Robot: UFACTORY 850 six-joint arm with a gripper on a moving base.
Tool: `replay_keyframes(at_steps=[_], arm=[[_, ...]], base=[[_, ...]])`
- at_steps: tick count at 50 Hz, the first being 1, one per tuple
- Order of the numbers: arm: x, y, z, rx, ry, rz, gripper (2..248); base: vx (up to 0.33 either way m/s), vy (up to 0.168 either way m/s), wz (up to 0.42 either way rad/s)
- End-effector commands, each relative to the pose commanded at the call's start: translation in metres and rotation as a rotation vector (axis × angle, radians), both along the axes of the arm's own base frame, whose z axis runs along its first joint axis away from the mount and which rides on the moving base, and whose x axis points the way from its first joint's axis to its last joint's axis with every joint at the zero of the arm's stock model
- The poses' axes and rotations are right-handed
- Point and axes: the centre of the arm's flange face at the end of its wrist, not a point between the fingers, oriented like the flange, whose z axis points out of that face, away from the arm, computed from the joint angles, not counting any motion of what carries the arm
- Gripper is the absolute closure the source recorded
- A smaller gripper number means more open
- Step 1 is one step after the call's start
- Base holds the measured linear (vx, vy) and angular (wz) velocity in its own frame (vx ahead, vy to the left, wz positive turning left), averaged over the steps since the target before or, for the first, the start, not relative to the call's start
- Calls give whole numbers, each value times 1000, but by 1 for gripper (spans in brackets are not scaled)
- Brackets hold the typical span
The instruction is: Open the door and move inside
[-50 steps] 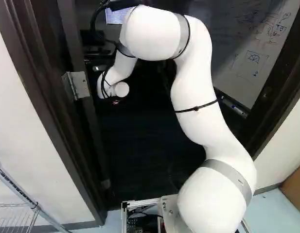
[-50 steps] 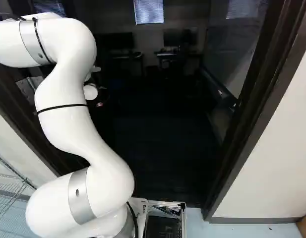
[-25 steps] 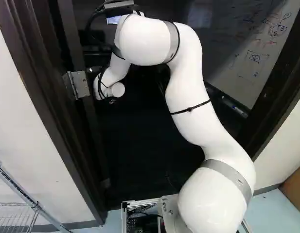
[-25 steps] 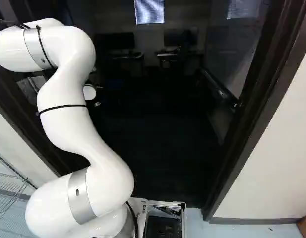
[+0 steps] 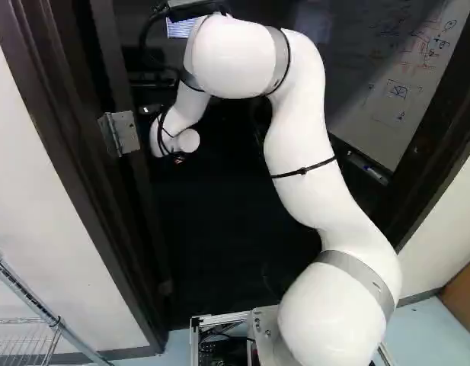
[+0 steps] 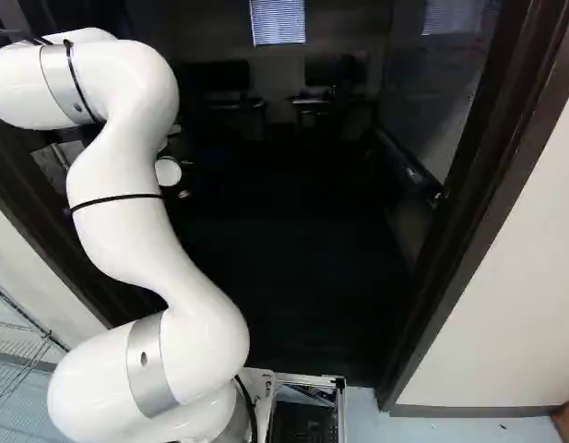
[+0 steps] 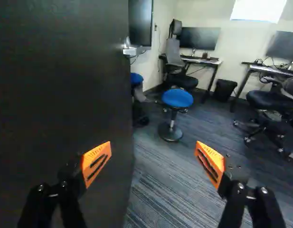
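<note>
White robot arm [image 5: 299, 152] has shifted slightly right, its gripper [image 7: 153, 160] released beside the open dark door [image 7: 61, 90]; entry seems possible.

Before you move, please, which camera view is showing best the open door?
The wrist view: the door stands broad and near, its handle visible. Left base view: mainly the hinge and dark edges; right base view: my arm hides much of that side.

The arm [image 5: 299, 145] swung slightly, then partly back.
</note>
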Motion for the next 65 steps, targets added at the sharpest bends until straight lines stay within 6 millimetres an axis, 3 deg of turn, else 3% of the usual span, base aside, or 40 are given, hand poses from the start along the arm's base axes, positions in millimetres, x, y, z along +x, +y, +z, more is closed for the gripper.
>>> replay_keyframes(at_steps=[65], arm=[[-52, -111, 14, -20, 64, -135, 3]], base=[[0, 0, 0]])
